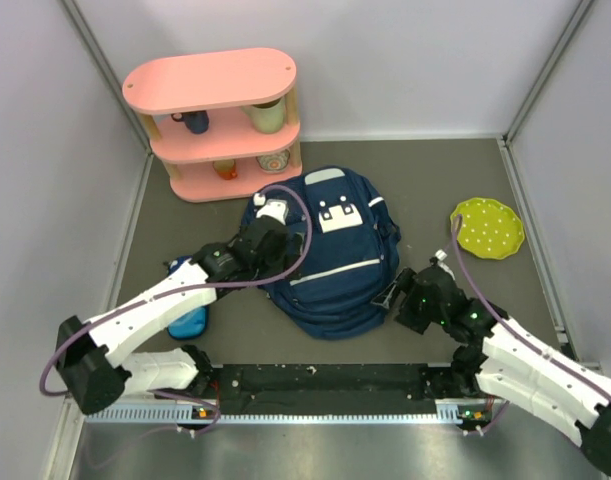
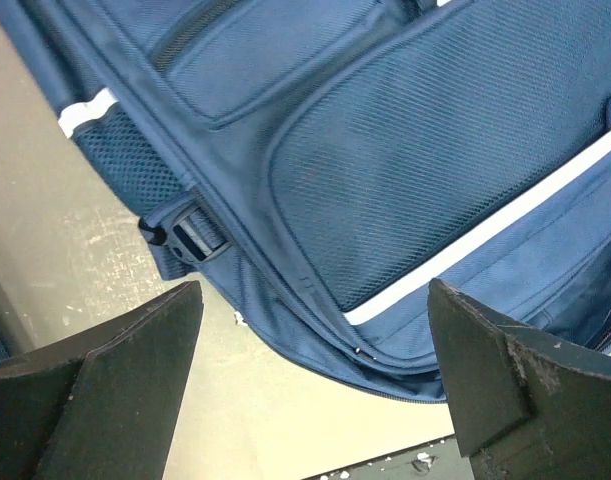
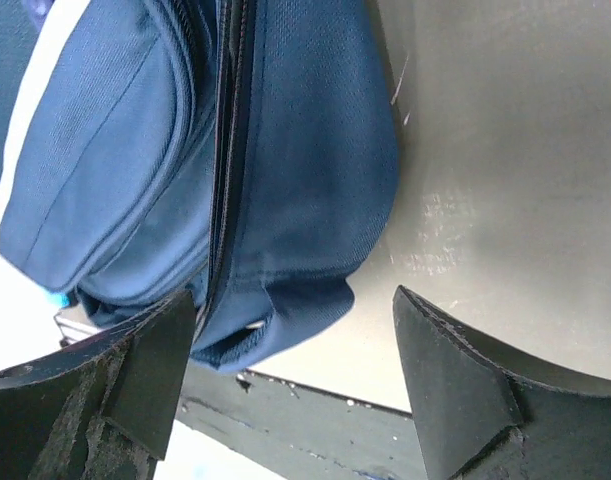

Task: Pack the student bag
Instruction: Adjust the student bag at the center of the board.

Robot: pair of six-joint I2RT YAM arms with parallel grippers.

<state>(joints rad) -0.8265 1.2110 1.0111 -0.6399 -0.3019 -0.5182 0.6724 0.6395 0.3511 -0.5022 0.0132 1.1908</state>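
On the table [image 1: 435, 170], near its middle, the navy bag [image 1: 330, 255] lay flat, white-patched and striped.
Patch marks were too small to read. Only the left wrist view showed a black buckle [image 2: 185, 235]; the right, a zip [image 3: 225, 150]. The left gripper [image 2: 313, 300] and right gripper [image 3: 293, 298] gaped empty.

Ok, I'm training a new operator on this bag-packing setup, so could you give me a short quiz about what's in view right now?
1. True or false: the green plate lies on the table, apart from the backpack.
2. Where is the blue pencil case? A) left of the backpack B) right of the backpack C) on the plate
3. What do the left hand and right hand hold?
Key: 1 true. 2 A. 3 Nothing; both are open.
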